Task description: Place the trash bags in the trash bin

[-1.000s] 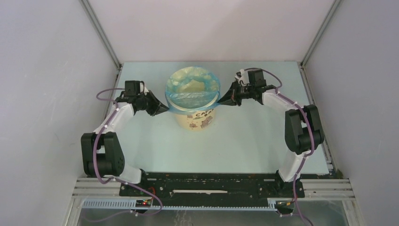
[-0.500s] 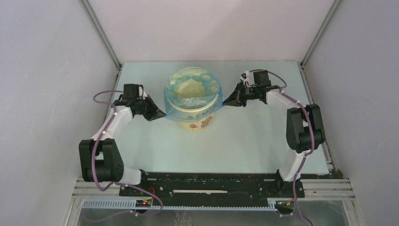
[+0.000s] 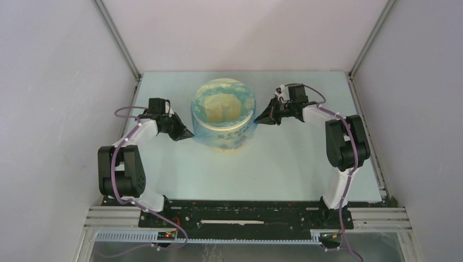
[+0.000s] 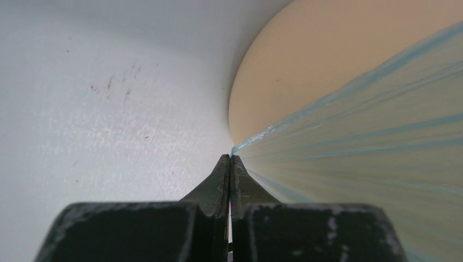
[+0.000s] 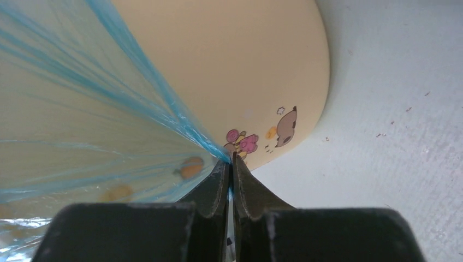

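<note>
Bag (image 3: 223, 106): one, sheathing one bin (image 4: 306, 54); left hand (image 3: 189, 134), right hand (image 3: 257, 120) pinching.

Both arms reaching inward, left gripper (image 3: 188, 134) and right gripper (image 3: 257, 119) facing each other, jaws pressed closed

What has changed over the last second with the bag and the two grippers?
The trash bag was drawn further down the outer wall of the trash bin and now covers most of it. The left gripper and right gripper lowered its edge on either side. Both stayed shut on the bag, and the bin did not move.
</note>
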{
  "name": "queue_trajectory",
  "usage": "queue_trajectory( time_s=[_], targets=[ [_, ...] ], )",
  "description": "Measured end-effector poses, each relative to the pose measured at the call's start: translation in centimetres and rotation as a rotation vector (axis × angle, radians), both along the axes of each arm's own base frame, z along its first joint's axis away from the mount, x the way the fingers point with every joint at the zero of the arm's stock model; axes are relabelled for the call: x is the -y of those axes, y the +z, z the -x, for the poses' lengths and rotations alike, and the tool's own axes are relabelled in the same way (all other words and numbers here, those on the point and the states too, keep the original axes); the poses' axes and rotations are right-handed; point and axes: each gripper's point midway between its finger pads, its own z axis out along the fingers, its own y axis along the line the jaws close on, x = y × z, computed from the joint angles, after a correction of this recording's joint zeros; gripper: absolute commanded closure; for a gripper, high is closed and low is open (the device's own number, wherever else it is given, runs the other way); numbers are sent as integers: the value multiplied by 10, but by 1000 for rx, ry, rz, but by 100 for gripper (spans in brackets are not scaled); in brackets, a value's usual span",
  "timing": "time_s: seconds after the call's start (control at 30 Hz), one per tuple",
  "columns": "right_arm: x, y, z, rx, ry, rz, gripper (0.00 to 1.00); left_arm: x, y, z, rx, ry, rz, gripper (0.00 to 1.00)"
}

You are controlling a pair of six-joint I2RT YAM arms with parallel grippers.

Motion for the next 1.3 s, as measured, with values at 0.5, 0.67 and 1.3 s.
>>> queue_trajectory(
  time_s=[0.5,0.67,1.3],
  targets=[
    [-7,-16,-4,-12,-32,51,70,25,2,0,18,-63,27,99],
    [12,-28,1,-48,-71,150,46,23,-3,7,-4,-80,-2,85],
    [95,99,20,232,-182,471,24,-37,75,3,128,-26,-299,13]
  ],
)
